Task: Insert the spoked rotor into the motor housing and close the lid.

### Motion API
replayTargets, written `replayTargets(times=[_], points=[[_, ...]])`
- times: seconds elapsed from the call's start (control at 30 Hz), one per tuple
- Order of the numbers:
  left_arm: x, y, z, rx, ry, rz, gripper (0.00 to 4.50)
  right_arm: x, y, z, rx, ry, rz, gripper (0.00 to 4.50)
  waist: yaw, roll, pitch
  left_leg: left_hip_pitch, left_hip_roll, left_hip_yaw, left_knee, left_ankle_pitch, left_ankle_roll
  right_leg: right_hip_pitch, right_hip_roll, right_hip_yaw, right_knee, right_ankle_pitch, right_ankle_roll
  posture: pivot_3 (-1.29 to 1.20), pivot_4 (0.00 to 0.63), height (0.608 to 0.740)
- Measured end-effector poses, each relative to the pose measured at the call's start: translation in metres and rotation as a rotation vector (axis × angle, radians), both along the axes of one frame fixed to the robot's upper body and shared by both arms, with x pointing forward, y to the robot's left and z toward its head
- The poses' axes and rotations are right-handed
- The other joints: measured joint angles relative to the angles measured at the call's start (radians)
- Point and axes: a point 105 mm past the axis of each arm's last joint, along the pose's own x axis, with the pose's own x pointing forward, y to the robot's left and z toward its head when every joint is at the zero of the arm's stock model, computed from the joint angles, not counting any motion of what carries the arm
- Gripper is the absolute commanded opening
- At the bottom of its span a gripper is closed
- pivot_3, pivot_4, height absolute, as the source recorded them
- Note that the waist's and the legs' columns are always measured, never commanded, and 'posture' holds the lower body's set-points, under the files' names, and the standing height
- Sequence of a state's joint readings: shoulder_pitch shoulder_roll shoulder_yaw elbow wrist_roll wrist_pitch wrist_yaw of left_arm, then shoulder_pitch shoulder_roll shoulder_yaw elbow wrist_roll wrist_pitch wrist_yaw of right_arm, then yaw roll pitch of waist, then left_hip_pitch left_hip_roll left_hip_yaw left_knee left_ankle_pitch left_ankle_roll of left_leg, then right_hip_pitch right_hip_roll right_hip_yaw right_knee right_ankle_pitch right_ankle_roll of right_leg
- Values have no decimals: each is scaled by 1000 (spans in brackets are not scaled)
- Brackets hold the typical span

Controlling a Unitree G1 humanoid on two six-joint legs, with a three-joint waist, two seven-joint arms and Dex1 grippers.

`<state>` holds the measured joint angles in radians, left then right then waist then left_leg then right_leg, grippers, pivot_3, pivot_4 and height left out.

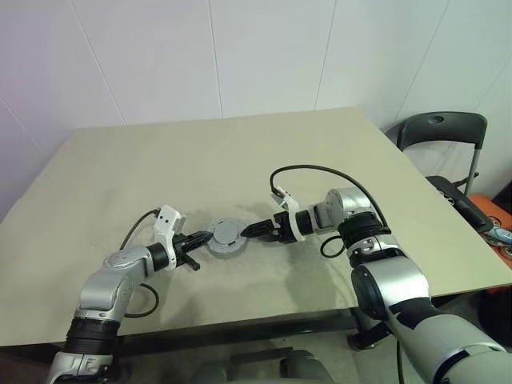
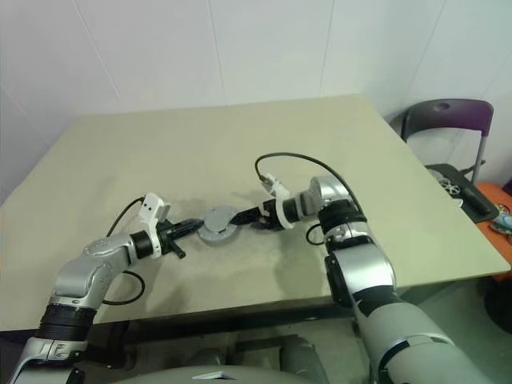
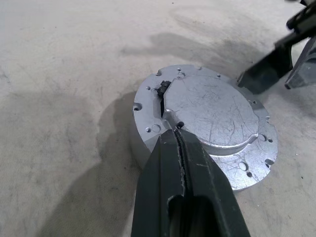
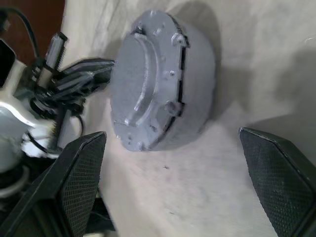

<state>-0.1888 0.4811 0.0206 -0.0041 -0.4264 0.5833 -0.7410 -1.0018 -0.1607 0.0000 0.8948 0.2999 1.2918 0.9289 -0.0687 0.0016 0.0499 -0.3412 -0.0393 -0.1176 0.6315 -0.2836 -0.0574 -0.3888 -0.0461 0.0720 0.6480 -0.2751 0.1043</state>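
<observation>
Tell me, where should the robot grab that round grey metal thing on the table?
Probably by its rim. The closed motor housing lies flat on the table, so its grey top offers no hold. The open right gripper could straddle the curved side wall from its own side, opposite the shut left gripper at the far edge.

Left arm: reached forward from the 7 o'clock corner, forearm angled toward 2 o'clock
Left gripper (image 1: pixel 202 238): fingers (image 3: pixel 197 173) pressed flat together, tips pointing slightly down
Right arm: came in from the 5 o'clock corner, elbow raised, wrist bent back toward 9 o'clock
Right gripper (image 1: pixel 251 230): jaws spread wide, the two fingers (image 4: pixel 79 173) well apart, tips tilted downward
Grippers together: tips facing each other, apart
</observation>
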Motion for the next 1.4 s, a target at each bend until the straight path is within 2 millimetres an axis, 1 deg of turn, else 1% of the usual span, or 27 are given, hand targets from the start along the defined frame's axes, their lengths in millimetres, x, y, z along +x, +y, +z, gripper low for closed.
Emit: replayTargets(times=[0.2, 0.4, 0.5, 0.63, 0.77, 0.8, 1.23, 1.4], points=[[-2, 0, 0, 0, -1, -1, 0, -4, 13, -3, 74, 91, -51, 4483, 0, 0, 0, 0, 0, 0, 0, 0, 0, 0, 0, 0, 0, 0, 0, 0, 0, 740], [-3, 2, 0, 0, 2, 5, 0, -3, 16, -4, 103, 126, -88, 4483, -1, 0, 0, 0, 0, 0, 0, 0, 0, 0, 0, 0, 0, 0, 0, 0, 0, 740], [-4, 2, 0, 0, 7, 5, 0, -4, 18, -5, 102, 132, -92, 3949, -2, 0, 0, 0, 0, 0, 0, 0, 0, 0, 1, 0, 0, 0, 0, 0, 0, 740], [-6, 2, -1, 2, 9, 4, 0, -4, 17, -9, 82, 147, -106, 2592, -2, 0, 0, 0, 0, 0, 0, 0, 0, 0, 1, 0, 0, 0, 0, 0, 0, 740], [-7, 7, -3, 12, 20, 17, 0, -3, 17, -4, 134, 163, -130, 1323, -1, 0, 0, 0, 0, 0, 0, 0, 0, 0, 1, 0, 0, 0, 0, 0, 0, 740], [-8, 8, -3, 13, 23, 18, 0, -2, 17, -3, 145, 166, -134, 1223, 0, 0, 0, 0, 0, 0, 0, 0, 0, 1, 1, 0, 0, 0, 0, 0, 0, 740], [-8, 9, -3, 3, 29, 26, 0, -2, 19, -3, 150, 177, -145, 1223, -2, 0, 0, 0, 0, 0, 0, 0, 0, 0, 1, 0, 0, 0, 0, 0, 0, 740], [-9, 11, -1, -96, 28, 79, 0, -3, 18, -1, 157, 175, -142, 1223, -1, 0, 0, -3, 0, 0, 1, 0, 0, -3, 1, 0, 0, 0, 0, 0, 0, 740]])
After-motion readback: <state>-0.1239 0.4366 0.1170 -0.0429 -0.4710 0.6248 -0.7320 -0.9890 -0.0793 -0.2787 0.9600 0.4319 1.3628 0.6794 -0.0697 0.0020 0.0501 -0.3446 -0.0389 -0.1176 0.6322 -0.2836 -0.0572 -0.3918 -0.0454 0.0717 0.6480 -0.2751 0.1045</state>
